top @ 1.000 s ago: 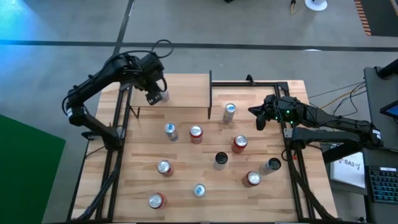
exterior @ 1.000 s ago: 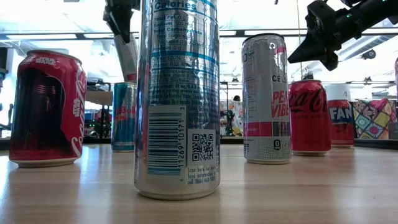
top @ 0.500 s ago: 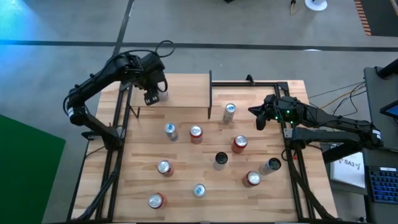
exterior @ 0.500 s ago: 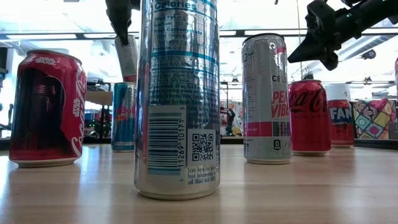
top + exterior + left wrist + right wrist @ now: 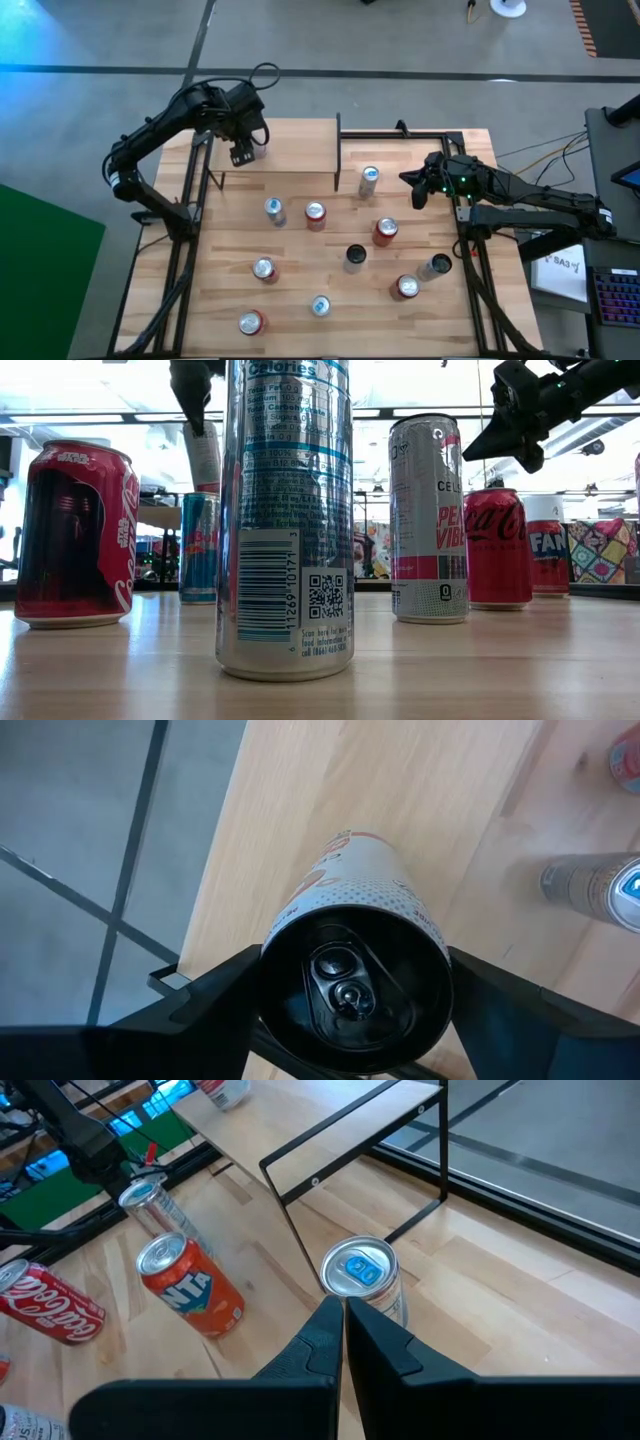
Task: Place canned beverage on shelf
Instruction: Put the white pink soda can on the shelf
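A white canned beverage (image 5: pixel 352 890) with red print and a dark lid sits between the fingers of my left gripper (image 5: pixel 243 150), which is shut on it. It is over the left part of the shelf (image 5: pixel 300 145), a light wood board on thin black uprights at the table's far edge. In the low view the can (image 5: pixel 205 455) stands about upright, its base hidden behind a nearer can. My right gripper (image 5: pixel 411 190) hangs shut above the table's right side, beside a slim silver can (image 5: pixel 368 181). My left gripper pinches the can between its two fingers (image 5: pixel 225 985), one on each side of the upper wall (image 5: pixel 285 925) just below the lid. The fingers come from above, slanting down. The can is about upright. Whether its base rests on the shelf board I cannot tell.
Several upright cans stand scattered on the wooden table (image 5: pixel 300 330), among them a red one (image 5: pixel 315 215), an orange one (image 5: pixel 385 231) and a dark-topped one (image 5: pixel 355 258). The shelf's black frame (image 5: pixel 400 132) runs on toward the table's far right. Near the low camera stands a tall silver can (image 5: pixel 285 510).
My left gripper has rolled about its own axis while staying over the shelf. The can, which slanted with its lower end out toward the table's right, now stands about upright beneath the gripper.
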`<action>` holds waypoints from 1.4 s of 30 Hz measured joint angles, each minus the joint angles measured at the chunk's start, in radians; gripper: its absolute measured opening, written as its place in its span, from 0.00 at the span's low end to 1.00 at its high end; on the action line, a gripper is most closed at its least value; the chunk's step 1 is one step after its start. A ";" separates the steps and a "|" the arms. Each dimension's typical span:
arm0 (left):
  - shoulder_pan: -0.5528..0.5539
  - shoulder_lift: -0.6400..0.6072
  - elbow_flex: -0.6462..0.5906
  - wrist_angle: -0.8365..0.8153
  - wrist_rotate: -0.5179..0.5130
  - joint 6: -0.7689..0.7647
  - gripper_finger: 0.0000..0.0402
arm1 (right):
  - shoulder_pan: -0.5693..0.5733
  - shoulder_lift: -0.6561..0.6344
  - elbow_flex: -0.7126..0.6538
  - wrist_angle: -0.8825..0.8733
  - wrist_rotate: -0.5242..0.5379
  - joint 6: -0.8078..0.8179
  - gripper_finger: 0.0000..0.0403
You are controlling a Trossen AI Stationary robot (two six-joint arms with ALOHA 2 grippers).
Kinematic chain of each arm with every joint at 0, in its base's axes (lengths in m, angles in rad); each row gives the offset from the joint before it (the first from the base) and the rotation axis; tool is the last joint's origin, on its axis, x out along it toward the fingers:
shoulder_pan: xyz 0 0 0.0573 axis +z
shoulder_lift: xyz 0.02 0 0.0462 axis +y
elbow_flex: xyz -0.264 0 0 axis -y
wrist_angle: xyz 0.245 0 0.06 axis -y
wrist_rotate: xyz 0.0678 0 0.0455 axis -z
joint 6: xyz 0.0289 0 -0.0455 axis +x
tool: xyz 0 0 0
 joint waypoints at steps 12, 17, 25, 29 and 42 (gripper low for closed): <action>0.003 0.009 0.103 -0.004 0.034 -0.010 0.69 | 0.000 0.000 0.000 0.000 0.001 -0.003 0.02; 0.006 0.037 0.237 -0.001 0.040 -0.009 0.68 | 0.000 0.000 0.000 0.000 0.001 -0.003 0.02; 0.006 0.064 0.307 -0.002 0.081 0.000 0.64 | 0.000 0.000 0.000 0.000 0.001 -0.006 0.02; 0.008 0.075 0.275 -0.003 0.082 0.003 0.64 | 0.000 0.000 0.000 0.000 0.001 -0.007 0.02; 0.089 0.065 0.262 0.000 0.174 -0.047 0.63 | 0.000 0.000 -0.001 0.000 0.000 -0.007 0.02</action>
